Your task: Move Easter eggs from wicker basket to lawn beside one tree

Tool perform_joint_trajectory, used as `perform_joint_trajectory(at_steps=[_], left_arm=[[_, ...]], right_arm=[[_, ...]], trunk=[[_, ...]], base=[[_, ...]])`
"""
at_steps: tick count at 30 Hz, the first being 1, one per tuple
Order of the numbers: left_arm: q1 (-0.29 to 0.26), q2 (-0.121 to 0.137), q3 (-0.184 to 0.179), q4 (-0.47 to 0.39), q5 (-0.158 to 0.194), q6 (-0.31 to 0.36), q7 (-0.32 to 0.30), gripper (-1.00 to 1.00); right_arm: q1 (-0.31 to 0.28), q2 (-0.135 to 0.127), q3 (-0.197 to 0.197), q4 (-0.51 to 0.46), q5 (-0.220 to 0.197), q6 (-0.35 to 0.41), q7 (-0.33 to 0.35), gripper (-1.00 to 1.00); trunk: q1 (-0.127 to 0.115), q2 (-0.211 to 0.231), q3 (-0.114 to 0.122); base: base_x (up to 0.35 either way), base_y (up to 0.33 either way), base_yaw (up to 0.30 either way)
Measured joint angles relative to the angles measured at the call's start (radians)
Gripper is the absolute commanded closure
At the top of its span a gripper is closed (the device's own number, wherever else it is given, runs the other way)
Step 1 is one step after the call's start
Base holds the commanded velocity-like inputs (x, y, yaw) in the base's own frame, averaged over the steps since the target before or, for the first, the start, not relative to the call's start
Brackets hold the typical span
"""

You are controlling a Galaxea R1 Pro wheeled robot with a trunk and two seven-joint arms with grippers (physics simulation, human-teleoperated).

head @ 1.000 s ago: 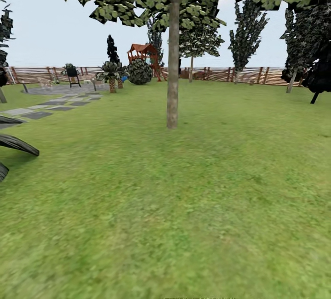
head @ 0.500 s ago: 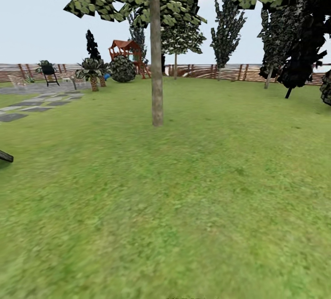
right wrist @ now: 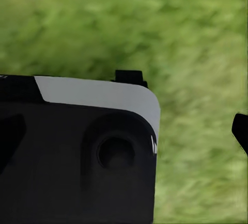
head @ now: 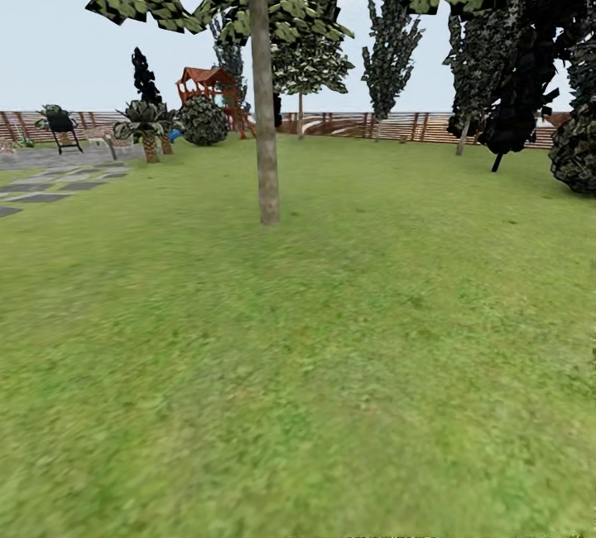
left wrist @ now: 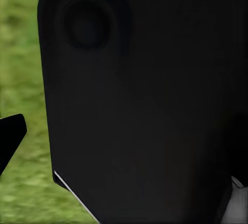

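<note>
Out on the lawn (head: 331,372), the nearest tree (head: 266,157) stands nearly straight ahead, its pale trunk well apart from the robot, the fence (head: 389,126) far behind. No basket or eggs to be seen from here, so I'd judge nothing is placed yet and the robot is in transit. Both wrist views are mostly dark housing over grass; whether either end effector is clenched or released, I cannot tell

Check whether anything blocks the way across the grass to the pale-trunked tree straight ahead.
Nothing visible does. In the head view, open lawn runs unbroken up to the foot of the tree. The paving stones and the short palm lie off to the left of that line.
</note>
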Motion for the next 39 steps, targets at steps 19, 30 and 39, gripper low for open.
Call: perform_joint_trajectory(at_steps=[19, 30, 39], left_arm=[[0.0, 0.001, 0.001, -0.006, 0.001, 0.0, -0.001, -1.0], [0.0, 0.001, 0.001, -0.004, 0.001, 0.0, -0.001, -1.0], [0.0, 0.0, 0.001, -0.003, 0.001, 0.0, -0.001, -1.0]], right_arm=[[0.0, -0.006, -0.017, -0.007, -0.012, 0.009, 0.0, -1.0], [0.0, -0.002, 0.0, -0.001, 0.009, -0.004, -0.002, -1.0], [0.0, 0.002, -0.01, -0.001, -0.001, -0.004, -0.005, -1.0]], trunk=[[0.0, 0.0, 0.0], [0.0, 0.0, -0.001], [0.0, 0.0, -0.001]], base=[[0.0, 0.0, -0.29], [0.0, 0.0, -0.058], [0.0, 0.0, -0.043]])
